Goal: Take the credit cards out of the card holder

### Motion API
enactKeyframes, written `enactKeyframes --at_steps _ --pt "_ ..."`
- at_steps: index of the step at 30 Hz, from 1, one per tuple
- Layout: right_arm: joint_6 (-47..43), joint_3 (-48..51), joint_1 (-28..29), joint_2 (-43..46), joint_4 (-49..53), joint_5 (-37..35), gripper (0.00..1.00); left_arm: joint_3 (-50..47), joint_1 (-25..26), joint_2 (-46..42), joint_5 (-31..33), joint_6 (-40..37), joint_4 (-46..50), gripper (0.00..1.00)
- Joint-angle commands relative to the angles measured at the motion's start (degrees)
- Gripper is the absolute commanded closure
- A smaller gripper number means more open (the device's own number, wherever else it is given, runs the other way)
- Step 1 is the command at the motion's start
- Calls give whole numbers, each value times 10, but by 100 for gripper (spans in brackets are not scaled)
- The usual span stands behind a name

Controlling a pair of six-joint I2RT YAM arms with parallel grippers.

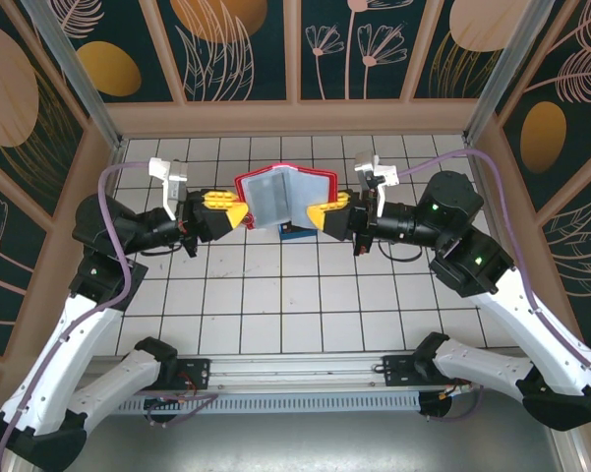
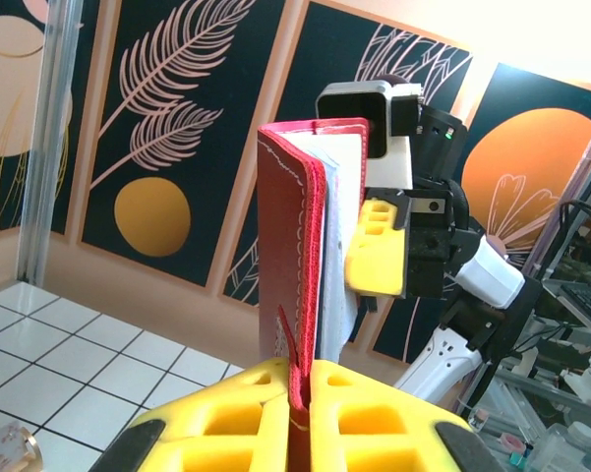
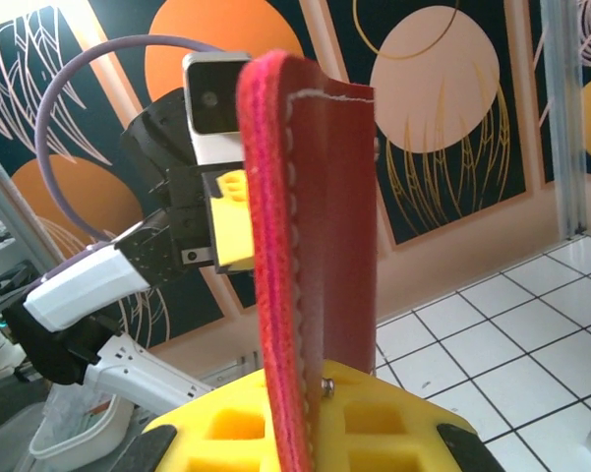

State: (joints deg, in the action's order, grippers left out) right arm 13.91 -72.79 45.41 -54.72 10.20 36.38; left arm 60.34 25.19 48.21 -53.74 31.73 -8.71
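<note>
top external
card holder (image 1: 285,199): spread open like a book at the middle of the far half of the tiled table (image 1: 275,305), held up between the two grippers
facing: greyish see-through pockets turned up toward the camera, red cover showing as a rim around them
long axis: the open span runs left to right from gripper to gripper; the fold runs away from the arm bases, toward the back wall
left gripper (image 1: 238,214): yellow fingers closed onto the left flap's near outer corner
right gripper (image 1: 320,213): yellow fingers closed onto the right flap's near outer corner
blue block (image 1: 295,232): on the tiles just at the near edge of the fold, partly covered by it

left wrist
card holder: seen edge-on, standing upright, long side vertical, white stitching along the red edge
grip: its lower edge is pinched in the narrow slot between the two yellow fingers (image 2: 236,423)
pale inner edge (image 2: 342,197): just behind the red cover; cannot tell whether pocket or card
far flap: the other arm's yellow finger presses against it

right wrist
card holder: one red flap edge-on, upright, leaning slightly left at the top
grip: clamped at its base between this gripper's yellow fingers (image 3: 374,423)
beyond: the left arm's yellow finger sits just behind the flap
</note>
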Motion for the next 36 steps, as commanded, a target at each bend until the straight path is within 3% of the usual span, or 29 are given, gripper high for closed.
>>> enactKeyframes --at_steps 1,2,3,11,19,25,36 --pt "10 5 -1 8 -45 36 100 18 1 -1 -1 -13 7 80" --pt "10 5 -1 8 -42 35 100 20 1 -2 7 -17 13 69" --pt "9 5 -1 9 -42 34 100 20 1 -2 12 -20 19 68" --pt "12 5 -1 6 -40 37 100 21 1 2 13 -18 18 70" --pt "11 6 -1 3 -35 18 100 22 1 8 0 -18 19 61" --pt "8 6 -1 14 -29 -12 100 25 1 -10 51 -44 54 59" --pt "13 8 -1 16 -32 -8 100 27 1 -5 33 -28 36 56"
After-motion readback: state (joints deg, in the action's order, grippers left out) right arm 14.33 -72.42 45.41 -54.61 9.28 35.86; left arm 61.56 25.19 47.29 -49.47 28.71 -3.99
